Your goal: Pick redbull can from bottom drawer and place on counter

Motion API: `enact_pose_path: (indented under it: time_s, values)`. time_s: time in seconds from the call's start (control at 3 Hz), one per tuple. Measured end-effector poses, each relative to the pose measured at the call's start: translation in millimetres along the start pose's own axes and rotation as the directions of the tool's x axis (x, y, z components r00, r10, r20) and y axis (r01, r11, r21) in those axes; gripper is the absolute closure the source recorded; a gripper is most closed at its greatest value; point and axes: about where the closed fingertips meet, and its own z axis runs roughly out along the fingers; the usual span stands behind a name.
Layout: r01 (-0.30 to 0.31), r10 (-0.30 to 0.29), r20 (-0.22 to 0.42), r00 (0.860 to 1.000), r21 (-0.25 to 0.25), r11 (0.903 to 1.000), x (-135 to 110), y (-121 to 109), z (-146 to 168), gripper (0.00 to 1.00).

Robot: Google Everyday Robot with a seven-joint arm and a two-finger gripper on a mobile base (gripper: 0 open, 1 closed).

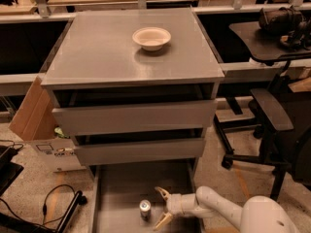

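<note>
The redbull can (145, 210) stands upright in the bottom drawer (116, 188), which is pulled out at the foot of the cabinet. Only its silver top and a bit of its body show. My gripper (162, 208) reaches in from the lower right, just to the right of the can, with its two tan fingers spread open toward it, not touching it. The counter (97, 52) is the grey cabinet top above, with a white bowl (151, 38) on its far part.
Two closed grey drawers (133, 118) sit above the open one. A cardboard box (34, 115) leans at the cabinet's left, with cables (43, 208) on the floor. A black office chair (272, 110) stands at the right.
</note>
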Motion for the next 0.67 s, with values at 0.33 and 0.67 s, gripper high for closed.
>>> enact_pose_path:
  time_s: [0.33, 0.67]
  values:
    - [-0.009, 0.010, 0.014, 1.000, -0.033, 0.9994, 16.7, -1.0, 18.8, 0.00]
    - [-0.034, 0.037, 0.043, 0.998, -0.061, 0.9976, 22.0, -1.8, 33.2, 0.14]
